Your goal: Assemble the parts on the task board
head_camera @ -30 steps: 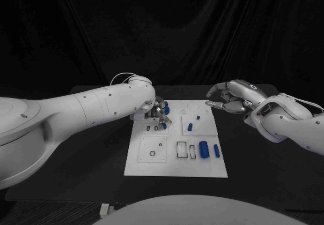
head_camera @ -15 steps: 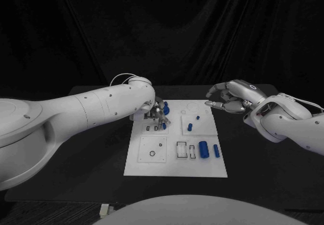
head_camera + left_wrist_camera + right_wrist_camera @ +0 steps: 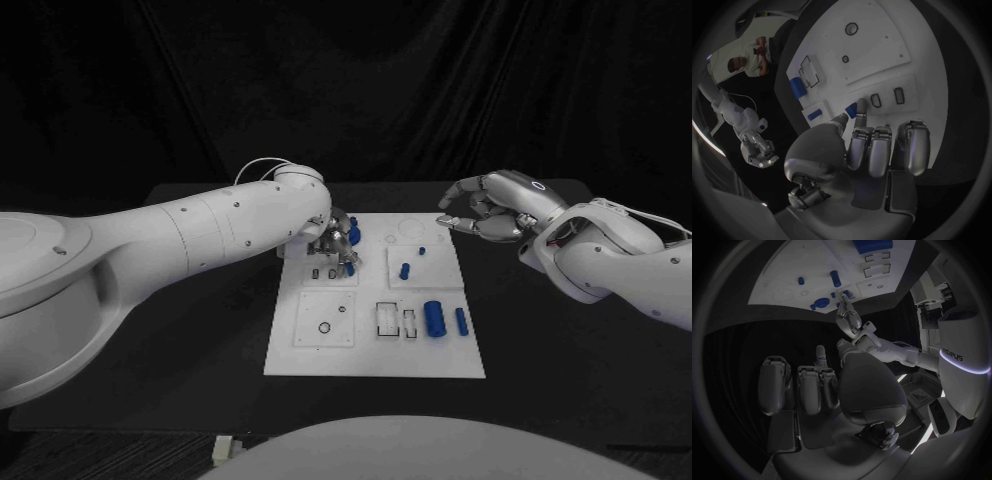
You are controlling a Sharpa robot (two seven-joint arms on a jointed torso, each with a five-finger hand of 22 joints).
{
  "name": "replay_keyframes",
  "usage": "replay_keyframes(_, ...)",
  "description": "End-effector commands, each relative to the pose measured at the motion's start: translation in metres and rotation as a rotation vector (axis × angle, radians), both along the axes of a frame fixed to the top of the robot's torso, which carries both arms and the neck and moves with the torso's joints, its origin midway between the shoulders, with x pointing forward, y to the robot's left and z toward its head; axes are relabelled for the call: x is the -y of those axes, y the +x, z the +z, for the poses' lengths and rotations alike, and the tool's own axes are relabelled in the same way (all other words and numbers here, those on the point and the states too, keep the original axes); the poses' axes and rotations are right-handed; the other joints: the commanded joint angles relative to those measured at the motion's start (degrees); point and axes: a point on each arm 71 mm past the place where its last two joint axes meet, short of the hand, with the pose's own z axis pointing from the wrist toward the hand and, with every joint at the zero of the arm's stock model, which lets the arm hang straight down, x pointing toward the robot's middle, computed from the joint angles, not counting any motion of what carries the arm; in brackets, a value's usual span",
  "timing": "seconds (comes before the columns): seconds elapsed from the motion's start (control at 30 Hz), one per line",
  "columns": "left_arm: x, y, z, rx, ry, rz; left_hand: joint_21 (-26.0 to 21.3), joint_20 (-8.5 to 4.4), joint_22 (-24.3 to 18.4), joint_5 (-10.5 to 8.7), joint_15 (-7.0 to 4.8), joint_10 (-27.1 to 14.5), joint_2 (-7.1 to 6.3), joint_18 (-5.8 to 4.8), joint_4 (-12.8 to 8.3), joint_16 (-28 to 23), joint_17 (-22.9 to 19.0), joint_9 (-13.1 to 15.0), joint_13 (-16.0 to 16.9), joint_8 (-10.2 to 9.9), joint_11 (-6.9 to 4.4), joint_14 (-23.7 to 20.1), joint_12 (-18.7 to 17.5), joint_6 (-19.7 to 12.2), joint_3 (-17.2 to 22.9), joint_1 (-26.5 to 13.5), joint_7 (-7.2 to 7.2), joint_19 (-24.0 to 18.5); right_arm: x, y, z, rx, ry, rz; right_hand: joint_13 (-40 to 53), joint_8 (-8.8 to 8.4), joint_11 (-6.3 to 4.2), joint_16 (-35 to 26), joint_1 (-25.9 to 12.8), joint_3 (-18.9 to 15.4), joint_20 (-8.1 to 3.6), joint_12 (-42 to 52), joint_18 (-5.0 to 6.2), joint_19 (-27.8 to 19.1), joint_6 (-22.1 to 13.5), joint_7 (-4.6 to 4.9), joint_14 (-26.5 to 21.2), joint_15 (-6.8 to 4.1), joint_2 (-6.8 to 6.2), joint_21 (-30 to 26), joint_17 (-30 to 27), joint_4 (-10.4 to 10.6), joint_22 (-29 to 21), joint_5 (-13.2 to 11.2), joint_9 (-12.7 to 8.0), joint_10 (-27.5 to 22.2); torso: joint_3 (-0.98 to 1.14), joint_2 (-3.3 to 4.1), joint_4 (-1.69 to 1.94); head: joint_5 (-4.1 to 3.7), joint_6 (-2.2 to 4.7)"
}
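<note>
Almost nothing has moved since a second ago. We keep our left hand [image 3: 336, 240] low over the task board [image 3: 378, 365], fingertips open around a small blue part [image 3: 851, 110] beside its slots, probably for inserting. Our right hand [image 3: 488, 208] waits curled, holding nothing, off the board's far corner.

You see the white task board [image 3: 378, 362] lying flat in the middle of the table. Two blue cylinders [image 3: 436, 319] lie side by side near its right edge, a smaller blue peg [image 3: 407, 270] sits farther back, and more blue parts [image 3: 353, 232] cluster at its far-left corner.
</note>
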Motion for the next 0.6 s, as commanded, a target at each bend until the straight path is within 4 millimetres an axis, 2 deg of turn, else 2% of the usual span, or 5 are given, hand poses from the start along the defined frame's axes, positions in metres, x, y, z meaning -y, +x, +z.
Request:
replay_keyframes(0.03, 0.0034, -0.0023, -0.0016, -0.017, -0.011, -0.018, -0.3, 0.06, 8.9, 0.46, -0.38, 6.0, 0.02, 0.88, -0.1, 0.1, 15.1, 0.1, 15.0, 0.2, -0.4, 5.8, 0.2, -0.5, 0.4, 0.6, -0.04, -0.2, 0.0009, 0.0007, -0.0016, -0.013, -0.006, -0.017, 15.1, -0.08, 0.48, -0.3, -0.2, -0.1, 0.42, 0.1, 0.06, 1.3, 0.4, 0.16, 5.3, 0.46, 0.28, -0.3, 11.9, 0.2, 11.4, -0.2, -0.1, 5.9, 0.02, -0.02, -0.01, 0.08, -0.01)
replay_keyframes(0.6, 0.004, -0.0033, -0.0033, -0.026, -0.015, -0.026, -0.4, -0.03, 9.0, 1.1, -0.51, 6.0, -0.64, 0.89, -1.2, 0.1, 15.1, 1.1, 15.0, 0.5, -0.56, 5.8, 0.2, -0.1, 1.4, 0.9, -0.27, -0.2, 0.0013, 0.0015, -0.0023, -0.019, -0.01, -0.023, 15.1, -0.09, 0.49, -0.4, -0.3, -0.1, 0.43, 0.1, 0.12, 1.2, 0.4, 0.17, 5.2, 0.47, 0.32, -0.6, 11.8, 0.3, 11.4, -0.3, -0.1, 5.9, 0.02, -0.06, 0.0, 0.2, -0.01)
